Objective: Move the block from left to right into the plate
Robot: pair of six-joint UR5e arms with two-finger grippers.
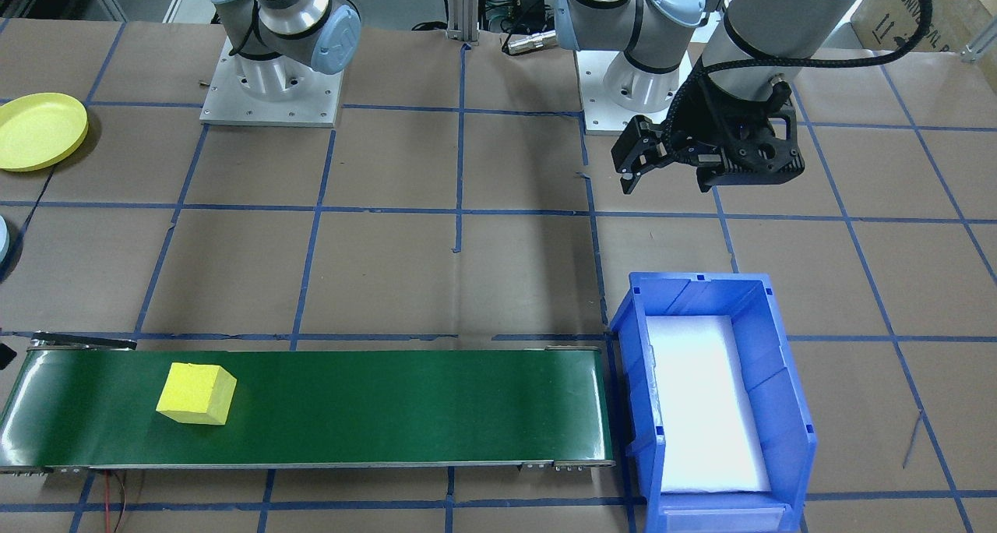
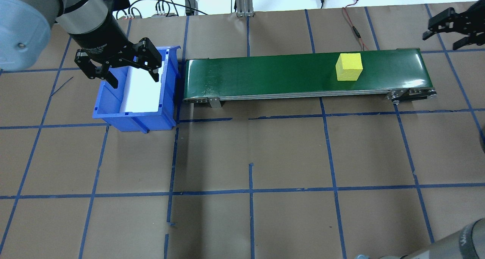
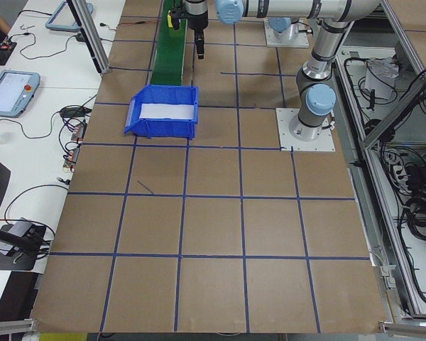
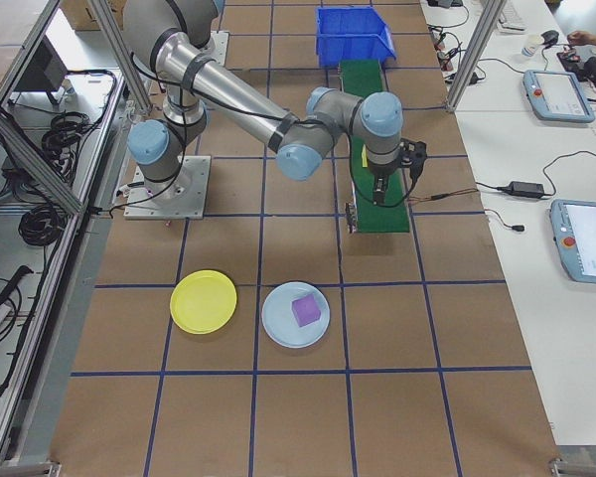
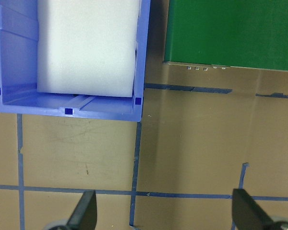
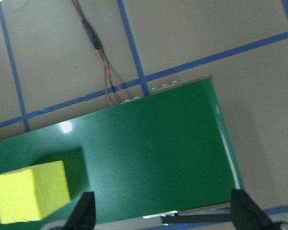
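overhead exterior: a matte yellow foam block (image 2: 349, 66) sits on the smooth green conveyor belt (image 2: 265, 75) near its right end. the left claw (image 2: 125, 70) hangs spread wide and empty over the table beside a blue plastic bin (image 2: 134, 119); the right claw (image 2: 452, 26), also open and empty, hovers just beyond the belt's end, near the block.

exterior right: the round yellow plate (image 4: 204, 301) lies on the brown-paper counter (image 4: 298, 417), well apart from the belt.

right wrist-mounted: the block (image 6: 31, 190) lies beside the left fingertip (image 6: 84, 211), not between the fingers.

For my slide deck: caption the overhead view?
Yellow foam cube riding green conveyor belt toward open right gripper.
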